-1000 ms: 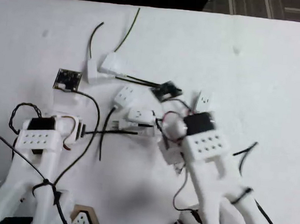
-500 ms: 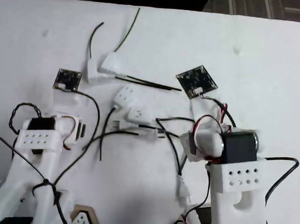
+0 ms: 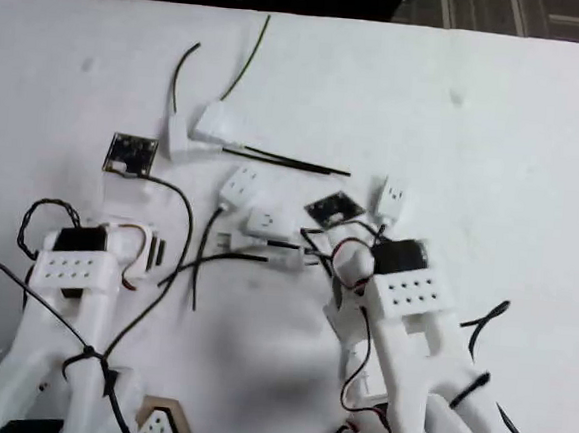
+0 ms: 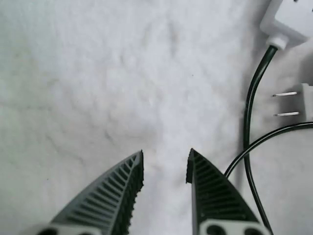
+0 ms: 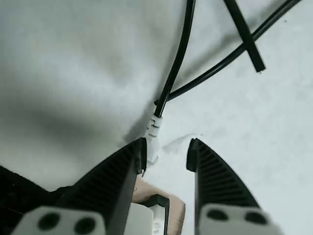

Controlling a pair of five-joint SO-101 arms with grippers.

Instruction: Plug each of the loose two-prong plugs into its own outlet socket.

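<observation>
My left gripper [image 4: 165, 159] is open just above bare table. A loose two-prong plug [image 4: 292, 102] lies off to its side, beside a black cable [image 4: 252, 103] that runs to a white socket block [image 4: 289, 19]. From above, that gripper [image 3: 157, 250] sits left of the plug [image 3: 227, 242] and another plug [image 3: 288, 260]. Three white sockets [image 3: 242, 185] [image 3: 269, 222] [image 3: 391, 197] lie mid-table. My right gripper [image 5: 166, 147] is open, and a small white plug end [image 5: 153, 139] on a black cord lies against one of its fingers [image 5: 122, 171].
Two more white socket pieces [image 3: 211, 127] with black leads lie at the back left. Small dark circuit boards [image 3: 131, 154] [image 3: 333, 208] sit on the arms. Black cables cross the middle. A wooden base piece [image 5: 159, 198] lies close under the right gripper.
The right arm swung out to the right, then came back left and forward over the cord near the front. The dark board by it shifted with it. The left arm stayed put.
</observation>
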